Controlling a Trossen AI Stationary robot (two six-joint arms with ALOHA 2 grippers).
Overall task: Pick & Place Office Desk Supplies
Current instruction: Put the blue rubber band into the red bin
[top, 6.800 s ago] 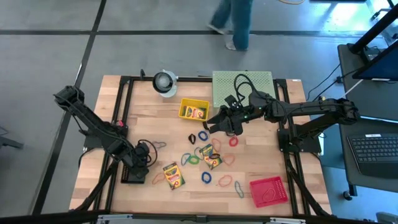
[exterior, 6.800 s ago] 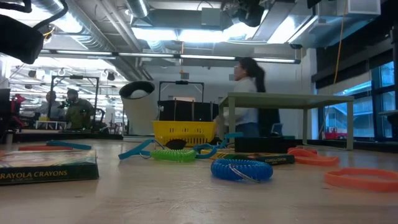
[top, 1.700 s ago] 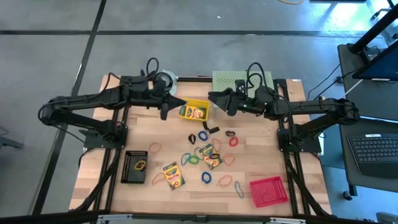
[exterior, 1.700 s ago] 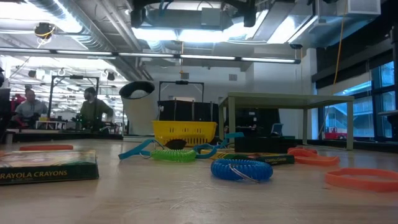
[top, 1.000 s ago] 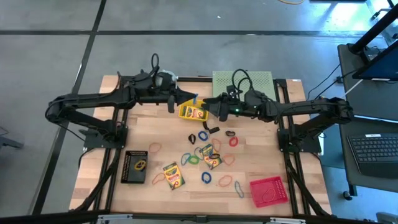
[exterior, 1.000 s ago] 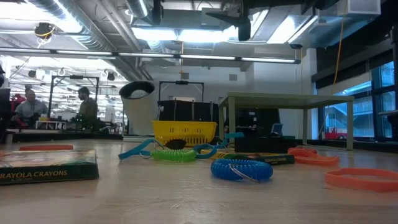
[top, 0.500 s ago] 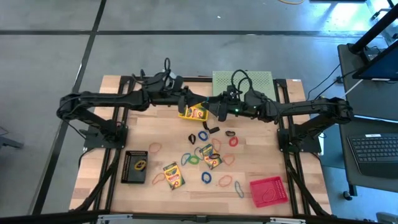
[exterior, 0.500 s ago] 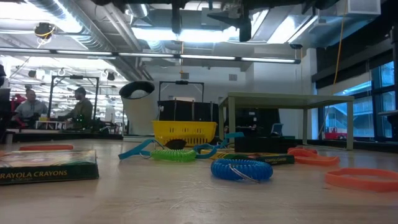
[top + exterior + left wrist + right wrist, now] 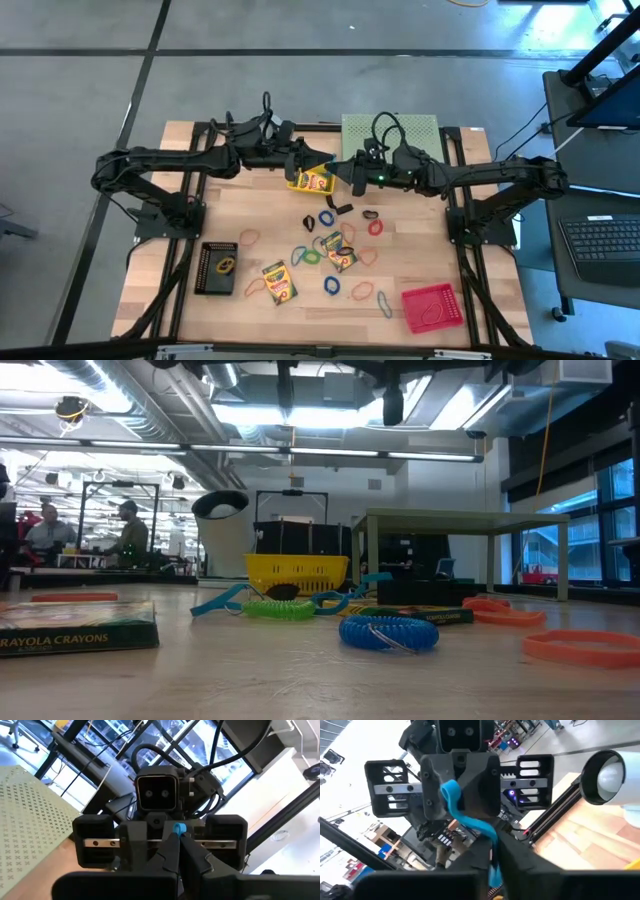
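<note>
Above the yellow basket (image 9: 312, 180) at the table's far middle, my left gripper (image 9: 308, 166) and my right gripper (image 9: 336, 172) meet tip to tip, both level. Both are shut on one blue rubber band (image 9: 465, 817), which runs between them in the right wrist view. A crayon box (image 9: 316, 182) lies in the basket. Two more crayon boxes (image 9: 279, 282) (image 9: 338, 252) lie flat on the table among several loose coloured bands (image 9: 331, 285). Small black clips (image 9: 343, 209) lie just near of the basket. My left gripper pinches one end of the blue band (image 9: 449, 790) between its two fingertips, level, coming from the table's left. The band is clear of the table. My right gripper pinches the band's other end (image 9: 493, 866) between its fingers (image 9: 512, 857), level, from the table's right. The band slants between the two grippers, over the yellow basket.
A black tray (image 9: 216, 267) with a band in it sits near left and a red tray (image 9: 433, 306) near right. The pale green perforated stand (image 9: 390, 135) stands at the far right, the round white roll (image 9: 607, 777) at the far left. People sit in the room behind.
My left gripper has carried the blue band toward the table's right and well up, until it met my right gripper over the yellow basket. My right gripper has moved a little toward the table's far side, at the same height, and shut on the band's free end.
</note>
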